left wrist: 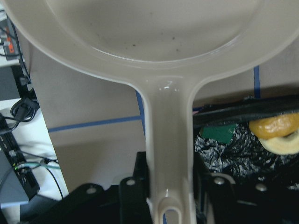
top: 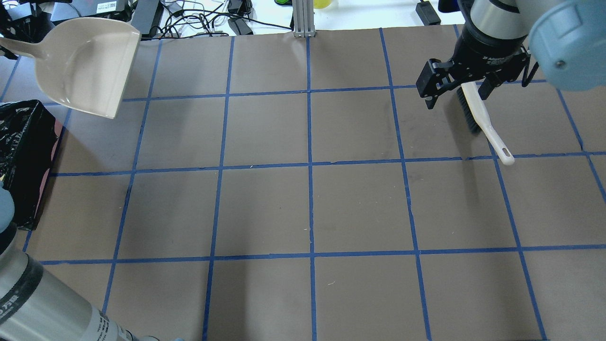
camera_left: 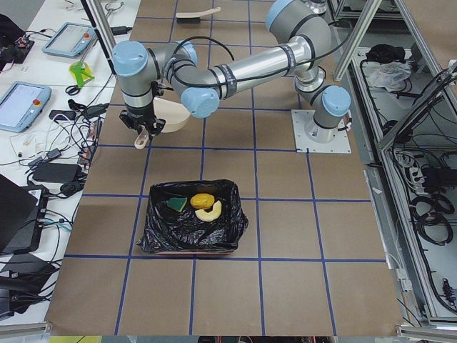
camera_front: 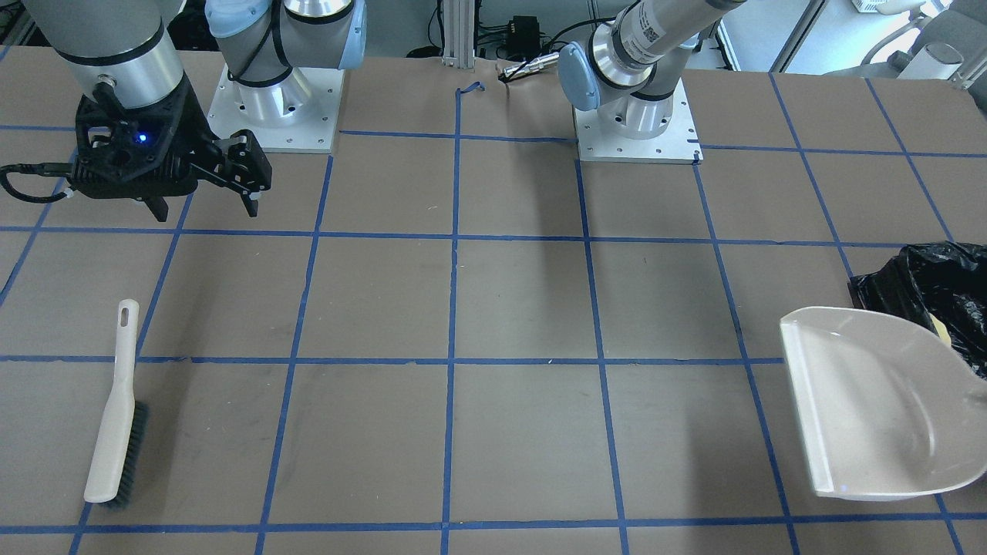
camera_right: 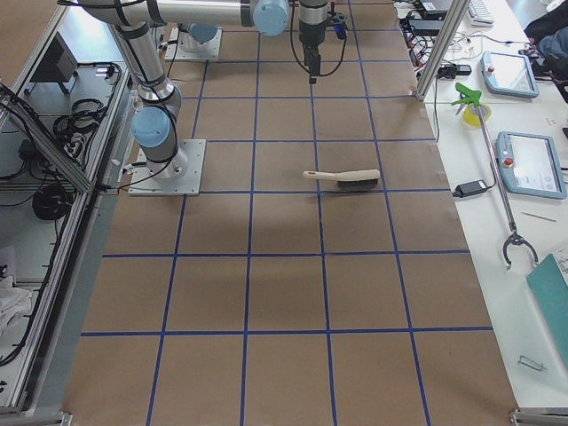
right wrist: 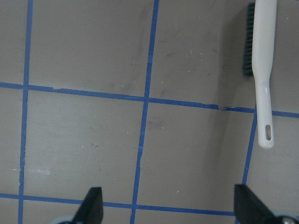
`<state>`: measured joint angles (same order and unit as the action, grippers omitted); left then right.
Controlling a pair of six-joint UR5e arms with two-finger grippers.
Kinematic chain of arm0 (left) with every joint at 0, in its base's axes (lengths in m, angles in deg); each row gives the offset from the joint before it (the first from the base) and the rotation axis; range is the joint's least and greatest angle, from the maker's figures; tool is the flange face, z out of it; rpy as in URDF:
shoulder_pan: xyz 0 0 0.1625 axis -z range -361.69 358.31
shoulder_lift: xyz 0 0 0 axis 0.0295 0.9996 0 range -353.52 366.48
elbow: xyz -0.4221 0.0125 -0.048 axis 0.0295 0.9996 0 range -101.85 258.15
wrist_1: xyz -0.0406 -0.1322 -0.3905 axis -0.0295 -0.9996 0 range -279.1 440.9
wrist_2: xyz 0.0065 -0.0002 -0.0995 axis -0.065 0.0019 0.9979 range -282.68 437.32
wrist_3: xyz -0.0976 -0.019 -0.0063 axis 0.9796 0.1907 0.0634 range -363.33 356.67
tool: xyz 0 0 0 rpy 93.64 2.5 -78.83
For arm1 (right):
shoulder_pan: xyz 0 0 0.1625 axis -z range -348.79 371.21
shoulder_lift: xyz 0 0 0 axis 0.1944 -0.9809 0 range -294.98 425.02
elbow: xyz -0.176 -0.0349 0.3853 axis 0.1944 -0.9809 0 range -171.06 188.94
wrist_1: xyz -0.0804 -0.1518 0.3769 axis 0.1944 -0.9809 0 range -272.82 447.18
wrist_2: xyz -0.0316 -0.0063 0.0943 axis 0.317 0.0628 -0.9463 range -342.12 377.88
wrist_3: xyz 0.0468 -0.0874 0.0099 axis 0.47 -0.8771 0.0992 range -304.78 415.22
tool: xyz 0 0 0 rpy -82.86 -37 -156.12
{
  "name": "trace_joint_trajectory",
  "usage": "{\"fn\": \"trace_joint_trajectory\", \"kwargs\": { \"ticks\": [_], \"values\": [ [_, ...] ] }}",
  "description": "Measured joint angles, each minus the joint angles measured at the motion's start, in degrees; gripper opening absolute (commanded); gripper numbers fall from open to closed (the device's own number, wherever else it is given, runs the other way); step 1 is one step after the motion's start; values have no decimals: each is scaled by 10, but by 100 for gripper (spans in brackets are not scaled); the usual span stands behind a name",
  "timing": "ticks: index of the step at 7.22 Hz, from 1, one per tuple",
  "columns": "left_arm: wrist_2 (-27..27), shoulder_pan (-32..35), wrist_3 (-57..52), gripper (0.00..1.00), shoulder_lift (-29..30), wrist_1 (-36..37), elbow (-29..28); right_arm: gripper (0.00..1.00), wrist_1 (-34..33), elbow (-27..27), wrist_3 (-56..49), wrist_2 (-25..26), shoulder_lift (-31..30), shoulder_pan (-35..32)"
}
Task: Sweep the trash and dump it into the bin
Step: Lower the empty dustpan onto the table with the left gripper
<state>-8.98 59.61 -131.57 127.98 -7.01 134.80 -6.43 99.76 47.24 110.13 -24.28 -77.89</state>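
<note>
- Three small trash pieces (camera_left: pixel 203 203) (glossy lump, tan crescent, green sponge) lie inside the pink, black-bag-lined bin (camera_left: pixel 189 232); dumping appears done.
- Left gripper (left wrist: pixel 170 186) clamps the empty beige plastic dustpan (camera_front: pixel 871 401) by its handle; next, probably set it down.
- Right gripper (camera_front: pixel 207 206) is spread wide, holding nothing.

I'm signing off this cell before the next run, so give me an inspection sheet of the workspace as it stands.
Surface: brown table with blue tape grid; no trash seen on it.
Job's things: lump, crescent and sponge lie in the bin; dustpan holds no pieces.
Clutter: brush lies on the table, ungripped.
Grippers: left gripper shut on the dustpan handle; right gripper open, empty.
Cables: black cable at the right wrist; loose leads beyond the table edge.
Surroundings: teach pendant on the side bench.
</note>
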Motion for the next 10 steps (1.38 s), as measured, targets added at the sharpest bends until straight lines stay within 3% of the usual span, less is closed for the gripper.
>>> {"fn": "trace_joint_trajectory", "kwargs": {
  "ticks": [2,5,10],
  "values": [
    [-1,59,64,0,9,4,51,100,0,1,-3,2,2,0],
    [-11,102,101,0,22,76,138,100,-3,2,-3,1,5,1],
    [-20,149,168,2,36,152,204,100,-5,5,-4,1,5,1]
  ]
}}
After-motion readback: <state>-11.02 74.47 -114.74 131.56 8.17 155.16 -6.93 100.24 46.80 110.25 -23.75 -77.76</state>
